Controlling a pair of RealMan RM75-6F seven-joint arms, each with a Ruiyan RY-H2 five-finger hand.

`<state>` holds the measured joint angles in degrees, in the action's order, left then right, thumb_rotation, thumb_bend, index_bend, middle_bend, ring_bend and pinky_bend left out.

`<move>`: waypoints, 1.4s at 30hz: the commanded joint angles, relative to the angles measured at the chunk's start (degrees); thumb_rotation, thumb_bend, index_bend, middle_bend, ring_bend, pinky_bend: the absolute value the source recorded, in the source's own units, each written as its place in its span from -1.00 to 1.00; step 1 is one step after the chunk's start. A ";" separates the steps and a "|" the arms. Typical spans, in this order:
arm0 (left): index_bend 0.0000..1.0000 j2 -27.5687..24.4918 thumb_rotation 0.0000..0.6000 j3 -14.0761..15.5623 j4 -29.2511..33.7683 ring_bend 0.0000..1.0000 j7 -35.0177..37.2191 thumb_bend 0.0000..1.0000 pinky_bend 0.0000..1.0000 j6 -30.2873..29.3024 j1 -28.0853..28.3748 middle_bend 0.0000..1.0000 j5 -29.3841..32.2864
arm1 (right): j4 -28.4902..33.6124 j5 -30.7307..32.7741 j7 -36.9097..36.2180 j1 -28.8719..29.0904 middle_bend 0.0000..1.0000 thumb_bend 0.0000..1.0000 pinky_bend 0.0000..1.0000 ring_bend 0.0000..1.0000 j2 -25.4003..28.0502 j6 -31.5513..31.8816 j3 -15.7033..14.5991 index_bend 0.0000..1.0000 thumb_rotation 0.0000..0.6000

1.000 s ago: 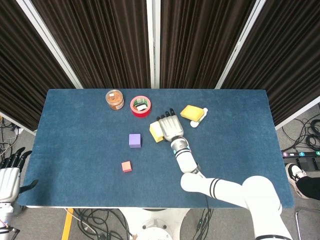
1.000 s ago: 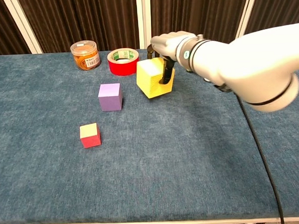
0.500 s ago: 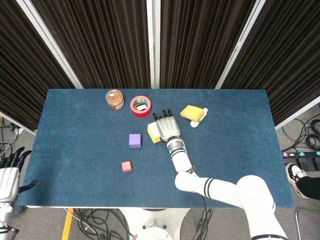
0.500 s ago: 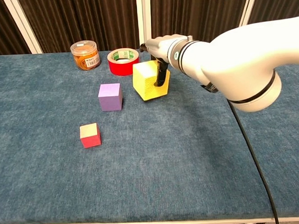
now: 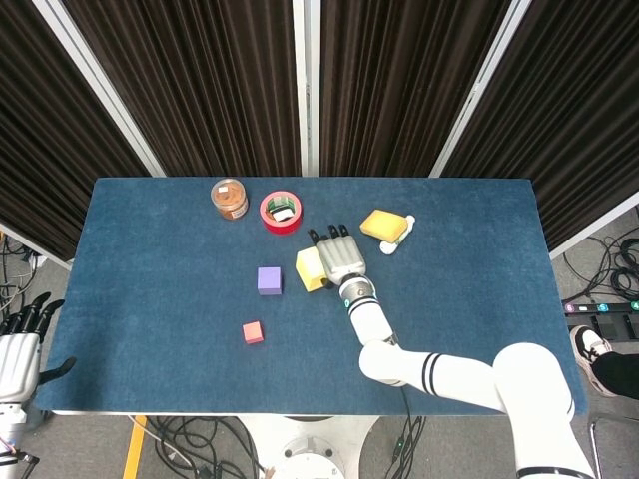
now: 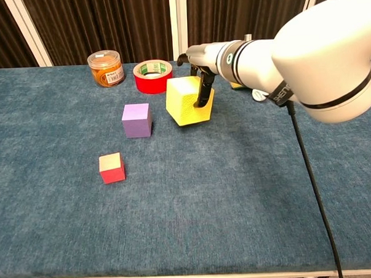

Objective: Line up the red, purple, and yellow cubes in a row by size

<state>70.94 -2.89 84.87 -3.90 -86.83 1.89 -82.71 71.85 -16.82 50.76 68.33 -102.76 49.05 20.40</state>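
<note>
Right hand was opening at the yellow cube, a dark finger against the cube's right side, and the cube sat tilted on one edge, so it looked partly lifted off the blue table. Relative to that yellow cube, the purple cube stood just to the robot's left with a clear gap between them, and the red cube lay further left and nearer the robot, well apart. Behind the yellow cube sat a red tape roll, with an orange jar beyond it to the left.

The cube seemed light and rigid, probably foam or painted wood, with flat faces that should resist slipping if opposite sides were squeezed squarely. A hold across two parallel faces near its middle would likely stop the tilt.

At the head view's left edge, the left hand hung off the table holding nothing, fingers apart.
</note>
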 commanded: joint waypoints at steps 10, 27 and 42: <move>-0.54 0.38 1.00 0.09 -0.47 -0.61 0.01 -0.87 -0.53 -0.01 -0.05 -0.58 -0.10 | 4.55 2.90 -2.24 -0.53 -0.66 -1.00 -1.00 -1.00 5.65 -2.11 -3.07 -1.00 1.00; -0.54 -0.15 1.00 0.18 0.92 -0.61 -1.14 -0.87 -0.54 -0.16 -0.14 -0.58 -0.17 | 0.68 -5.41 -15.91 -2.81 -0.63 -1.00 -1.00 -1.00 7.46 -12.15 -5.82 -1.00 1.00; -0.54 0.08 1.00 0.20 0.46 -0.61 -0.88 -0.87 -0.54 0.32 0.23 -0.58 -0.48 | 5.92 -4.14 -20.69 -2.15 -0.53 -1.00 -1.00 -1.00 12.08 -12.21 -9.68 -1.00 1.00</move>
<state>71.01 -2.69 85.33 -4.78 -86.50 2.11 -83.19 77.23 -21.49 30.16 65.93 -91.18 36.49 11.22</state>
